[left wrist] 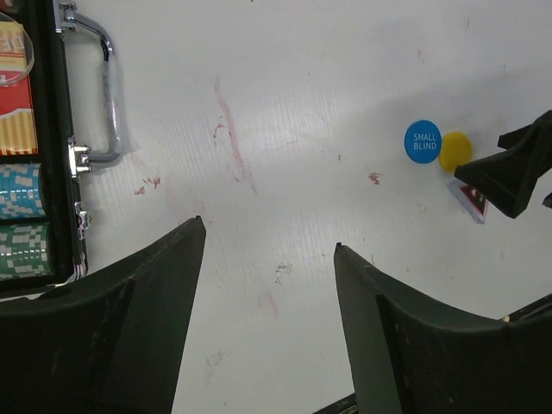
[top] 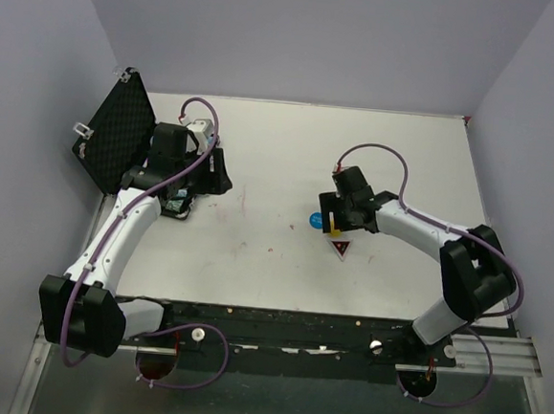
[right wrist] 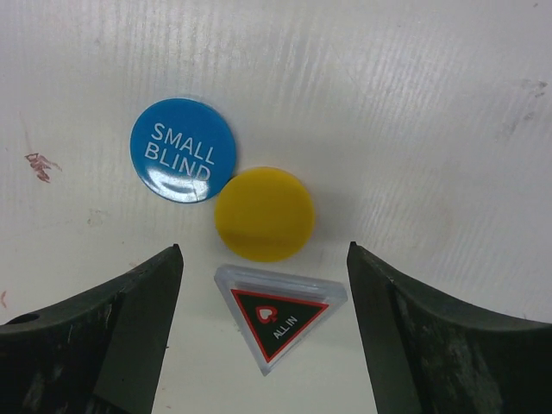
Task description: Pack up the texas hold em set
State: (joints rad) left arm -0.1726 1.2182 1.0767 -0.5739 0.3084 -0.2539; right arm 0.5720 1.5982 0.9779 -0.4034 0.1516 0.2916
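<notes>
Token [right wrist: 278, 316], triangular, clear-edged and marked ALL IN, lies on the white counter [top: 291, 151] inside the gap of the right pincer [right wrist: 264, 250], whose jaws stand wide and hold nothing. Just ahead of it, at the level of the fingertips, sits the yellow disc [right wrist: 264, 214]. The blue disc [right wrist: 183, 150] marked SMALL BLIND touches the yellow one's edge, farther ahead and to the left. The left pincer [left wrist: 269, 233], also spread wide and empty, hovers over bare counter. The open black case [left wrist: 53, 172], with chips [left wrist: 19, 194] in rows, lies to its left, apart from its fingers.
</notes>
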